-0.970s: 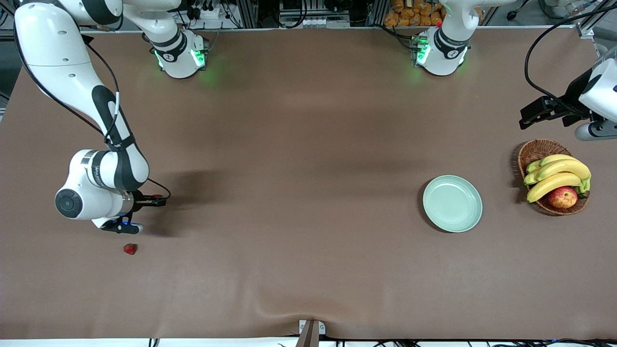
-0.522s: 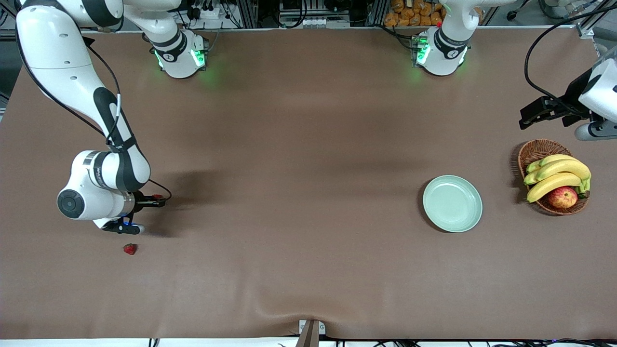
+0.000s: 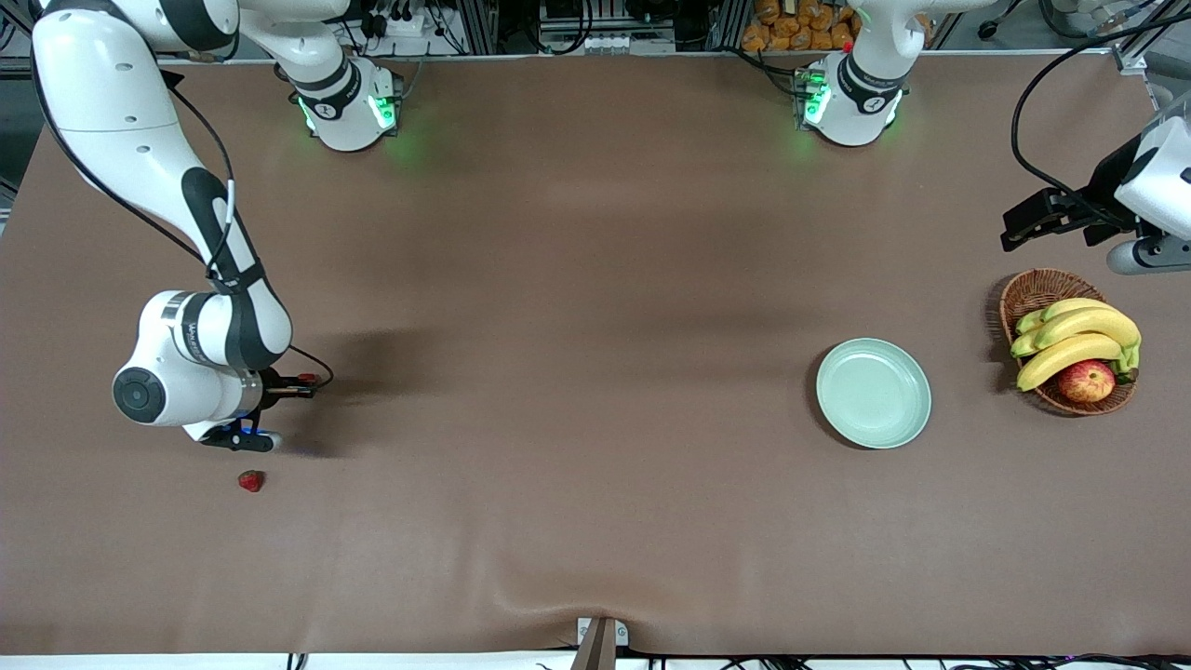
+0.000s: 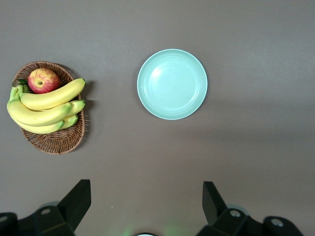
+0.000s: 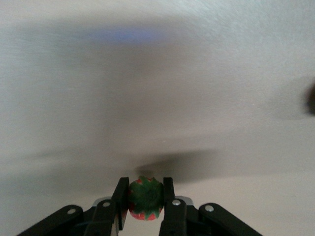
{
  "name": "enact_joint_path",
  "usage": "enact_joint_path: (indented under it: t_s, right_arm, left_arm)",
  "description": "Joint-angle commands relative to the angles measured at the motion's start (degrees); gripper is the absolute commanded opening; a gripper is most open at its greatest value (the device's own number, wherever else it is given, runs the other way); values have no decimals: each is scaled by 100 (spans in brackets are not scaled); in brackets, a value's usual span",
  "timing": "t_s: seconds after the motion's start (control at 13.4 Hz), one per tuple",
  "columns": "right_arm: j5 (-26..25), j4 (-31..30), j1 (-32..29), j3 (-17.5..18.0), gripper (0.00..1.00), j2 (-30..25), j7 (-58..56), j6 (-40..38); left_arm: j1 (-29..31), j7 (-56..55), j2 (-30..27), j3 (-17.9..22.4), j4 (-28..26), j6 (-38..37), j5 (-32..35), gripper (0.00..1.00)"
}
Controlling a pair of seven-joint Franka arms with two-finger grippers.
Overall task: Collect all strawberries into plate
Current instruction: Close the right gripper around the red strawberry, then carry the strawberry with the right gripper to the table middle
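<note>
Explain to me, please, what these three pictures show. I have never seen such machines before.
Two white robot arms work at a brown table. One picture looks down from a high camera facing them; the other two come from cameras on the arms' wrists.

The right arm's tool is over the table near its own end, shut on a small red strawberry with a green leafy top. A second small red strawberry lies on the table beside it, nearer to the front camera.

The left arm's tool waits, open, above its end of the table. There lie a round pale mint-green plate, holding nothing, and a brown wicker basket with yellow bananas and a red-yellow apple.
</note>
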Motion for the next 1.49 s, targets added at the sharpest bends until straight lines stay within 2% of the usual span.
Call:
enact_joint_path:
  t_s: [0.0,0.22,0.45,0.6,0.82,1.04,1.42]
  right_arm:
    - [68,-69,249,13,5,-543,-41,-437]
    - [76,-60,654,100,5,-894,-41,-516]
    - [111,36,830,652,5,-1036,12,-491]
    - [312,265,848,856,5,-975,21,-499]
    - [831,414,1216,857,5,-887,29,-385]
    - [885,756,1454,857,6,-624,432,-367]
    - [1025,1450,2086,857,6,-70,1863,-280]
  left_arm:
    - [-1,87,3,18,51,3,-18,100]
    - [-1,87,3,18,51,3,-18,100]
    - [-10,87,12,18,51,12,-18,100]
    - [-10,87,12,18,60,3,-18,100]
    - [-1,96,12,18,51,3,-18,100]
    - [-1,96,3,26,51,3,-18,100]
    - [-1,96,-14,18,51,-6,-18,100]
